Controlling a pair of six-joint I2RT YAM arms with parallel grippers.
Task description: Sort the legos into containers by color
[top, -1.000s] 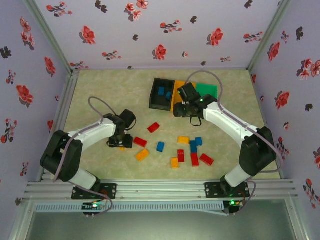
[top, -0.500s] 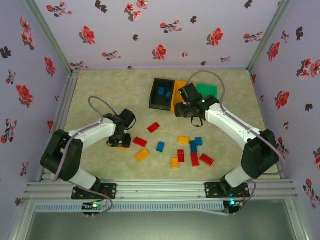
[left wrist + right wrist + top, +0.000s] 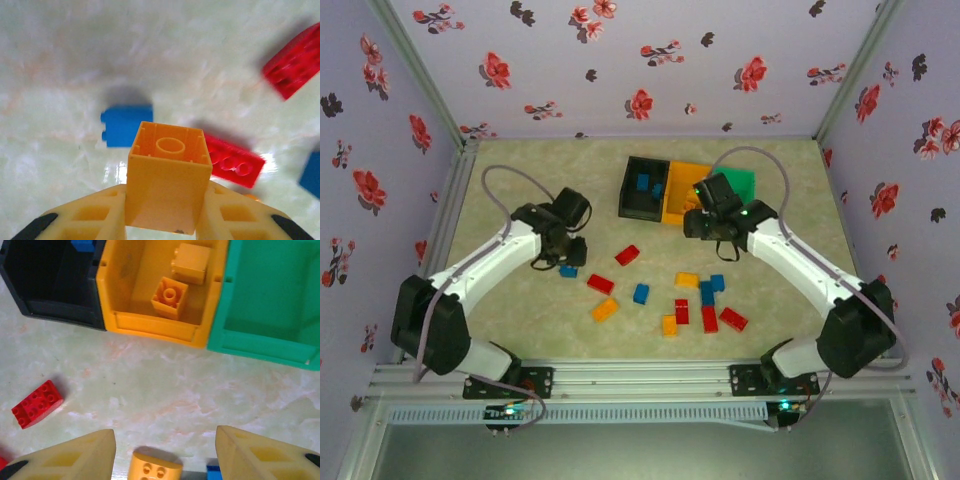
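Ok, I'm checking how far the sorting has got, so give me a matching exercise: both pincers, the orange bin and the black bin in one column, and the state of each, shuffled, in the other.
Column one:
1. left pincer
2. right pincer
3. orange bin
4. black bin

Column two:
a. holds blue bricks
b. open, gripping nothing
c. shut on an orange brick
d. holds two orange bricks

Pairs: 1-c, 2-b, 3-d, 4-a.
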